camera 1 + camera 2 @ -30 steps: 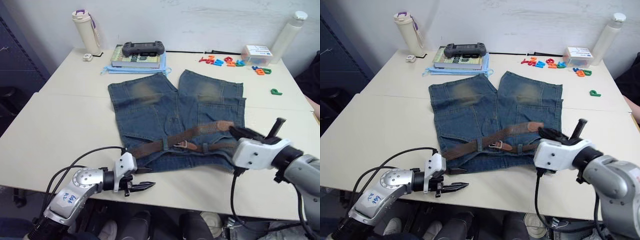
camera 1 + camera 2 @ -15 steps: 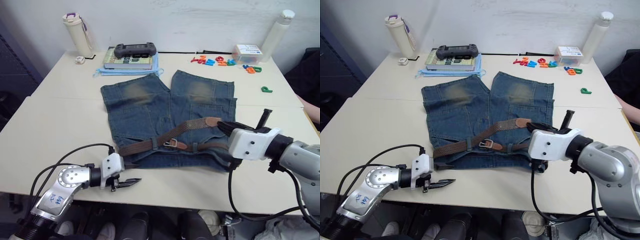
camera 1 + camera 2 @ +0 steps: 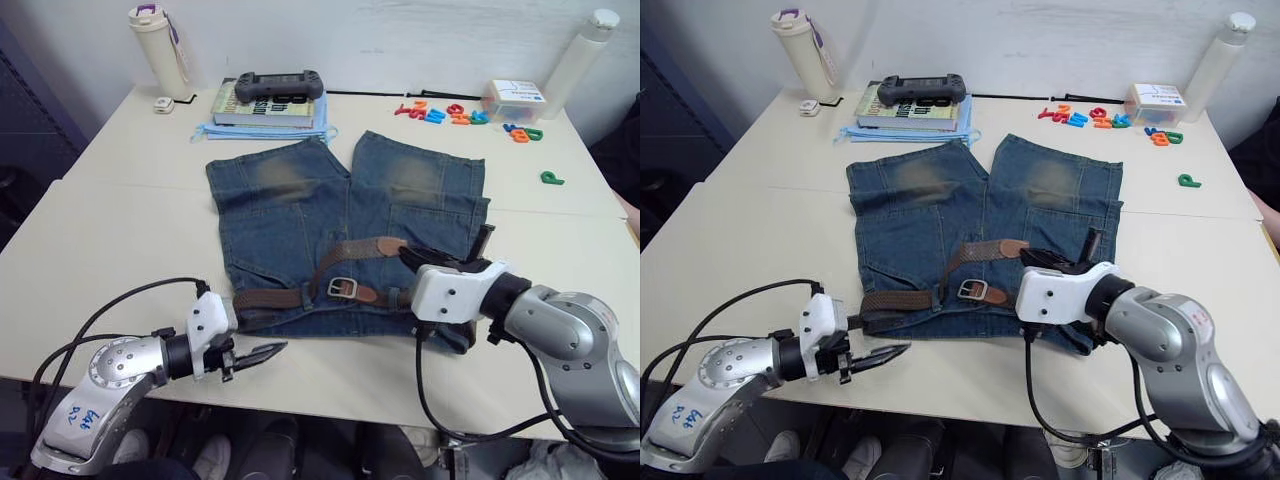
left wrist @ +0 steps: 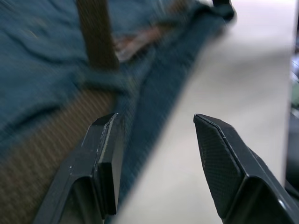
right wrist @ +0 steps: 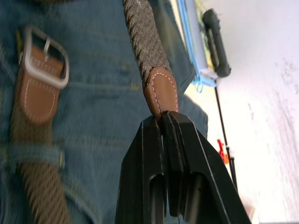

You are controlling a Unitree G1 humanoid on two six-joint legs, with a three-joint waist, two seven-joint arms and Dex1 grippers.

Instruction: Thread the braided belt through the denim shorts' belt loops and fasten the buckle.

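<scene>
The denim shorts point(image 3: 300, 200) lie flat mid-table, waistband toward me. The braided belt point(image 3: 262, 298) runs along the waistband under a belt loop point(image 3: 310, 293) to the buckle point(image 3: 343, 288), which lies flat and unfastened. Its free end curves up and back over the shorts. My right gripper point(image 3: 405, 256) is shut on the belt's tan leather tip point(image 5: 161, 93), a little beyond and to the right of the buckle point(image 5: 44, 56). My left gripper point(image 3: 265, 351) is open, low over the table just in front of the waistband's left part; its fingers point(image 4: 105, 154) hold nothing.
At the back stand a cream bottle point(image 3: 160, 45), a book with a game controller point(image 3: 277, 88), coloured letters point(image 3: 440, 113), a white box point(image 3: 515, 98) and a white bottle point(image 3: 585, 50). A green letter point(image 3: 551, 178) lies right. The table's front edge point(image 3: 330, 385) is close under my grippers.
My right gripper has carried the belt tip leftward over the shorts toward the buckle, folding the free end into a curve. The left gripper stays by the waistband. The camera has shifted.
</scene>
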